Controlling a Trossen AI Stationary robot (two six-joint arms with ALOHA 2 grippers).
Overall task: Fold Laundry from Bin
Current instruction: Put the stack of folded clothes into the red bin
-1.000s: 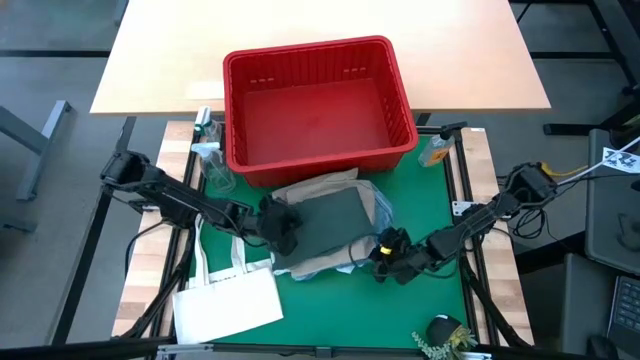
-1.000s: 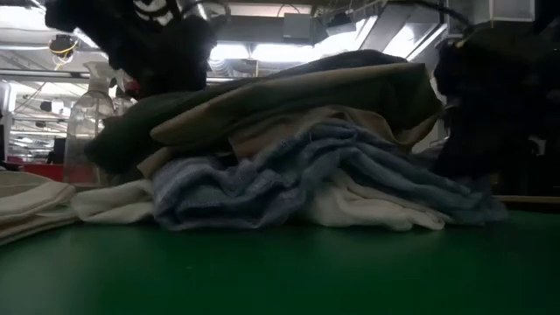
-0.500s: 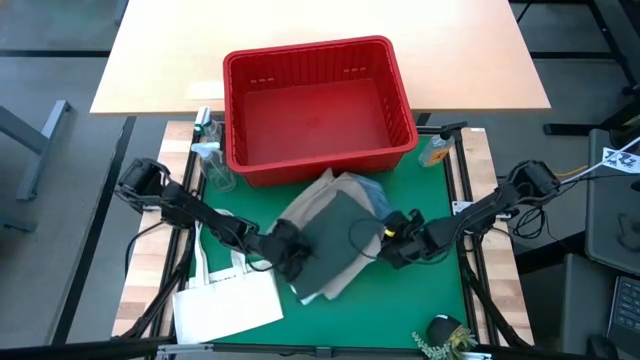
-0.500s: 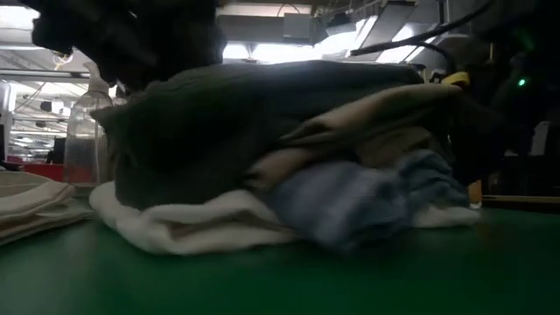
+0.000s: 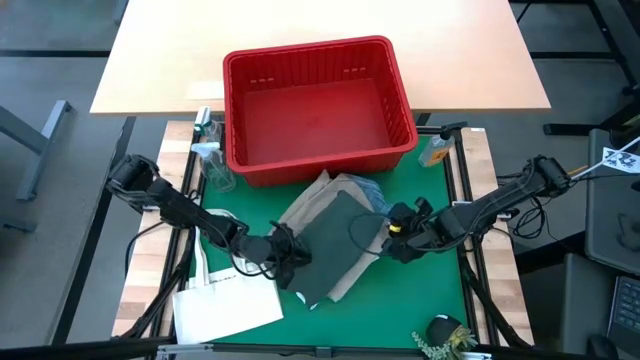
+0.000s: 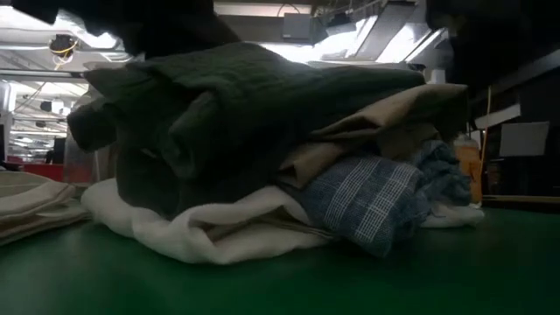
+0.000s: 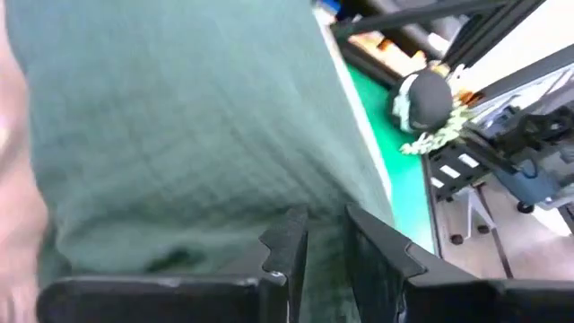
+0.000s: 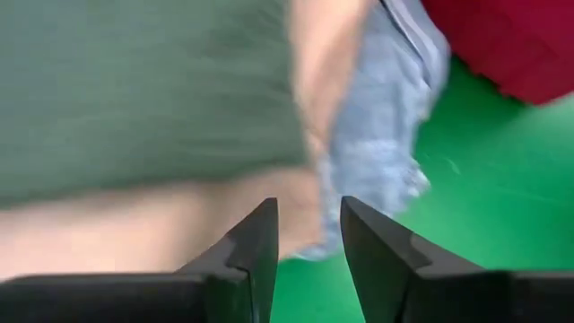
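We see the left gripper (image 5: pixel 287 252) seemingly pinching the dark green cloth (image 5: pixel 333 240); the right gripper (image 5: pixel 396 232) is empty above the laundry's edge.

1. You've got a bright red bin (image 5: pixel 318 105) with slotted sides, sitting half on a pale wood tabletop (image 5: pixel 150 55).
2. Under your pile, the mat (image 5: pixel 420 295) is solid green.
3. Top of the laundry, that's a dark green garment (image 5: pixel 335 240), faintly textured weave.
4. Beneath it, a beige layer (image 6: pixel 394 109), plain.
5. Lower down, a blue-and-white checked cloth (image 6: pixel 367 201).
6. At the very bottom, a white piece (image 6: pixel 210 232).
7. The flat bag (image 5: pixel 228 305) near you is white.
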